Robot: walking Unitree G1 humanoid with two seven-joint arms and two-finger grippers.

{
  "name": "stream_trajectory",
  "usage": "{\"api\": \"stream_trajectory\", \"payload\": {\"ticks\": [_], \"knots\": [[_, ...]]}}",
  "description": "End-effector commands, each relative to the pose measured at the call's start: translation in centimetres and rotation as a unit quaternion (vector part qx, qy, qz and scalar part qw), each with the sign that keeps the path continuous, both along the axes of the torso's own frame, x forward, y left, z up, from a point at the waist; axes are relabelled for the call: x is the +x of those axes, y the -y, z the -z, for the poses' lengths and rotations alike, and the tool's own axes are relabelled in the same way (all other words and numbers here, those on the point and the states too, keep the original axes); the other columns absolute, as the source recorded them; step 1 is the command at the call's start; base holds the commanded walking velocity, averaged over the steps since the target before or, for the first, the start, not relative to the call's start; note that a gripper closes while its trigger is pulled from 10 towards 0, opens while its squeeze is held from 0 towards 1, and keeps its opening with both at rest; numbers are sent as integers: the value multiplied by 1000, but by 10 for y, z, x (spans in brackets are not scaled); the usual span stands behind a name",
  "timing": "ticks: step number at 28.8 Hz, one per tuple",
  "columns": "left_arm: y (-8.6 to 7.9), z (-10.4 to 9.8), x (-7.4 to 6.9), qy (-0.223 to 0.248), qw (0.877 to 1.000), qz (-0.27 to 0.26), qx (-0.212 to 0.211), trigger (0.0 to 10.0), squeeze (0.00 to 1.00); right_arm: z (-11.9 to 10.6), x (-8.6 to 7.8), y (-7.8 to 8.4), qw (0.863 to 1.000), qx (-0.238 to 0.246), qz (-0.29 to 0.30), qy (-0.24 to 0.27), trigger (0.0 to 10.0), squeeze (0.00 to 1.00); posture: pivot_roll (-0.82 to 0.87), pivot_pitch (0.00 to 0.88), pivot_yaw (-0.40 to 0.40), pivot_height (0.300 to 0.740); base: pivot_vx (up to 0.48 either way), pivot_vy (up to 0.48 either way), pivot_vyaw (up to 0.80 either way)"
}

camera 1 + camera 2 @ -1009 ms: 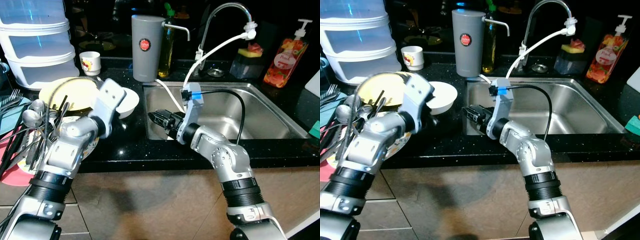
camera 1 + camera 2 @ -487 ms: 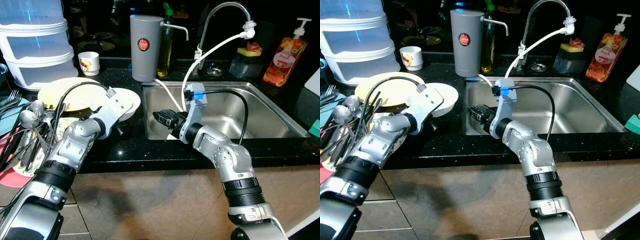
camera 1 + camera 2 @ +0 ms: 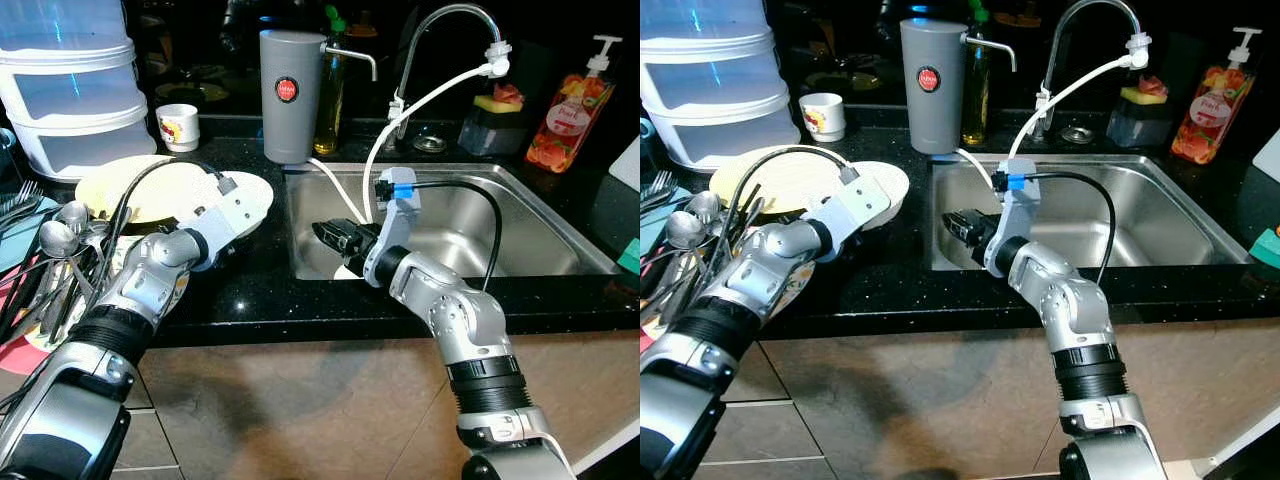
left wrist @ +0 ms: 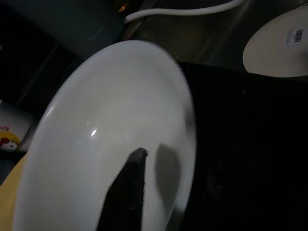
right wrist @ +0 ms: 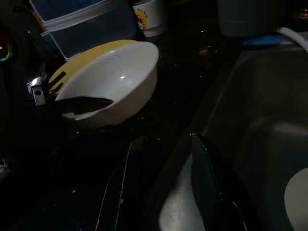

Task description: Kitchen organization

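left wrist view: left gripper [image 5: 79, 105] fingers straddle shallow white ceramic bowl [image 4: 115, 144] rim, pinching it.
right gripper [image 5: 163, 185]: spread, right of bowl, over sink edge.

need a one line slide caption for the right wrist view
Right gripper, fingers open, hangs at the sink edge while the left gripper's finger hooks the white bowl.
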State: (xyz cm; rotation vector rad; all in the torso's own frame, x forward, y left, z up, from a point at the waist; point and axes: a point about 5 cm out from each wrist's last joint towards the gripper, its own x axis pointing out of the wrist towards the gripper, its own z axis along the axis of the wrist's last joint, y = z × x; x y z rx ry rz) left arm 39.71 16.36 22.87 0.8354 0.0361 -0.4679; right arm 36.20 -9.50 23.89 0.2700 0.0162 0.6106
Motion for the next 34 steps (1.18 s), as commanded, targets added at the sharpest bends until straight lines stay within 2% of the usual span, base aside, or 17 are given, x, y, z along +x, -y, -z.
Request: {"api": "stream_trajectory", "payload": {"ticks": [1,8,11,14,19,21,24,26,27,28,29,34], "knots": [[4,2,1,1,1000,9,16,0,0,1,2,3,1000,10,9,-9,10000,0,28,19,-7,740,0,0,0],[11,-9,3,49,998,32,16,0,0,1,6,13,999,22,48,-12,10000,0,28,7,-5,740,0,0,0],[21,-13,0,81,995,61,17,0,0,-8,9,17,996,52,67,0,10000,0,28,7,-5,740,0,0,0],[23,-15,-1,90,994,67,16,0,0,-10,9,18,996,62,69,2,10000,0,28,7,-5,740,0,0,0],[41,-22,-6,140,984,112,14,0,0,-21,11,18,991,102,82,17,10000,0,44,23,12,740,0,0,0],[50,-23,-10,165,976,141,30,0,0,-24,12,18,989,112,90,25,10000,0,45,26,22,740,0,0,0],[53,-22,-11,171,973,151,35,0,0,-26,12,19,989,115,93,27,10000,0,45,26,22,740,0,0,0],[56,-18,-15,182,966,173,61,0,0,-28,12,20,989,102,104,37,10000,0,43,27,27,740,0,0,0],[56,-18,-15,182,966,173,61,0,0,-28,12,20,989,102,104,37,10000,0,43,27,27,740,0,0,0],[56,-16,-16,185,964,178,65,0,0,-28,11,19,990,87,106,41,10000,67,39,29,36,740,0,0,0],[55,-14,-17,190,963,181,65,0,0,-27,11,18,990,73,110,44,10000,1000,37,28,38,740,0,0,0],[55,-10,-22,197,960,194,49,0,0,-20,11,17,990,36,128,44,10000,1000,36,29,41,740,0,0,0]]}}
